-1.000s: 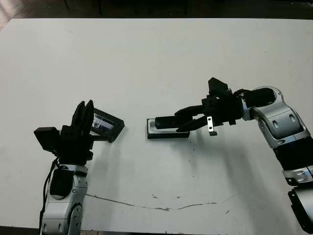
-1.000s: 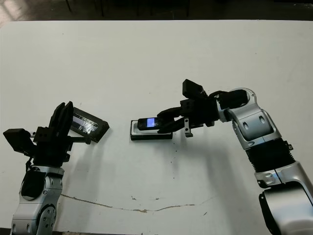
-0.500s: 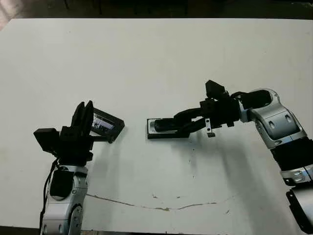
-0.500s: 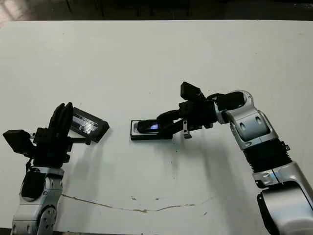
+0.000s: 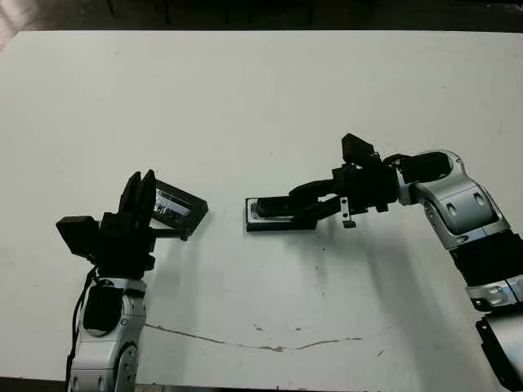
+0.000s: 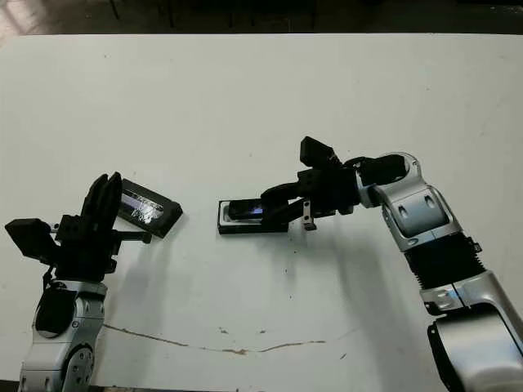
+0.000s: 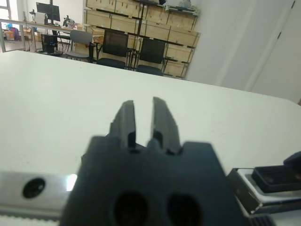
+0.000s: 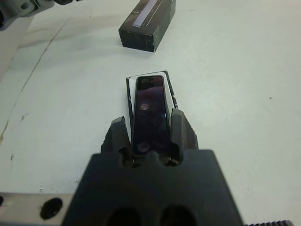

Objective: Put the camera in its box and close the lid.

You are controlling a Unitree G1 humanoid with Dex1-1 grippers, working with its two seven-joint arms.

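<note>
The slim black camera [image 8: 151, 113] lies lengthways in the box [image 5: 248, 219], a shallow black tray with a white lining, at the table's middle. My right gripper [image 5: 299, 204] reaches in from the right, low over the box, shut on the camera with one finger along each long side [image 8: 149, 121]. The black lid [image 5: 180, 209] with its glossy window rests tilted on the table to the box's left. Just left of the lid my left gripper [image 5: 140, 184] points level toward the table's far edge, its fingers [image 7: 126, 117] close together with nothing between them.
A thin dark crack [image 5: 270, 346] runs along the white table near its front edge. Beyond the far edge, the left wrist view shows chairs and shelves of cartons [image 7: 141, 28].
My right gripper has come down and slightly left, bringing the camera from just above the box into it. The left arm and lid have not moved.
</note>
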